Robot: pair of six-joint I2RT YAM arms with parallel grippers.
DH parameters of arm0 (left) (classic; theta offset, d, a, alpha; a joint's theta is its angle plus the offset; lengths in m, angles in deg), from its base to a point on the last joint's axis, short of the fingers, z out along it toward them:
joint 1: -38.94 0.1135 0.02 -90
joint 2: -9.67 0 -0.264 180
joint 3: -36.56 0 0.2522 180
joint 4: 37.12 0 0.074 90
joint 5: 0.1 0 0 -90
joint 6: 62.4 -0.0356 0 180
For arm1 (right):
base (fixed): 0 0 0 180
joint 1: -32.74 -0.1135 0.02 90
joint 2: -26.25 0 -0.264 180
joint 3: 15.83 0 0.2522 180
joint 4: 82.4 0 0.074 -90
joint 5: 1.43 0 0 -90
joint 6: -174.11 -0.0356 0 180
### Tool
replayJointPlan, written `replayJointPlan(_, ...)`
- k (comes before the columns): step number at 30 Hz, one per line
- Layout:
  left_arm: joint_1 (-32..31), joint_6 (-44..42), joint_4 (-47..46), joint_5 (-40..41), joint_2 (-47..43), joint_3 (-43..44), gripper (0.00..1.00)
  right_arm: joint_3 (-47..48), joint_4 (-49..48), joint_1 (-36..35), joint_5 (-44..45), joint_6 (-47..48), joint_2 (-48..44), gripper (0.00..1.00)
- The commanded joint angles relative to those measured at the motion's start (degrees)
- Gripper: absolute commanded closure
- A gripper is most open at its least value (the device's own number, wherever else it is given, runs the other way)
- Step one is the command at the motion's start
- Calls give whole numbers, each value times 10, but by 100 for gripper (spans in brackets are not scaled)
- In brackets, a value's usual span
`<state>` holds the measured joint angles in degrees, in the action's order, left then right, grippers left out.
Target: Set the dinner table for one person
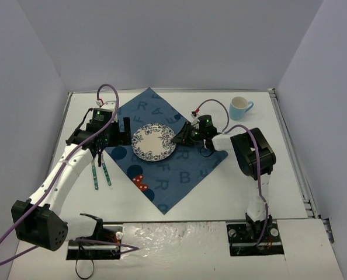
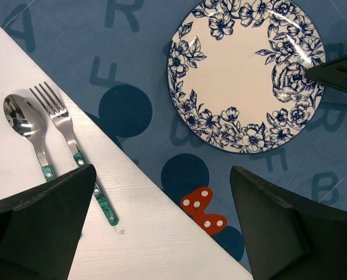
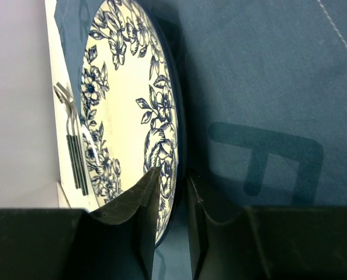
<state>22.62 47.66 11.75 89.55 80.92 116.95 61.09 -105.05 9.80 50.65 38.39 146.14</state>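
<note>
Plain grey walls on 3 sides, big white table point(image 1: 243, 186) filling the floor of the booth, w/ a blue letter-print cloth point(image 1: 179, 181) laid diamond-wise mid-table. Flowery plate point(image 1: 153, 142) lies flat on the cloth, pretty much dead center. R gripper point(image 3: 173, 175) is at the plate's 3 o'clock, fingers only a sliver apart w/ the rim running between them. Can't tell if it's actually pinching or just straddling. L gripper point(image 2: 160, 175) hangs at the plate's 9 o'clock, spread as wide as it goes, nothing in it. Fork point(image 2: 62, 125) + spoon point(image 2: 21, 116) lie side by side on bare table off the cloth edge, approx 8 o'clock from the plate. Mug point(image 1: 240, 105) is well apart, out at 2 o'clock. IMO this is the plate-placing step, basically done. Next: R needs to spread a bit more and back straight out toward 3 o'clock w/o dragging the rim, then L is nicely set up to drop on the cutlery.
</note>
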Motion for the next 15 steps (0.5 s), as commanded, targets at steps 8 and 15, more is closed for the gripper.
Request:
replayJointPlan(8, 5, 2, 2, 11, -15, 23, 3, 107, 319, 65, 142, 302, -153, 34)
replayJointPlan(15, 5, -12, 9, 13, -17, 23, 3, 220, 414, 205, 225, 441, -218, 33)
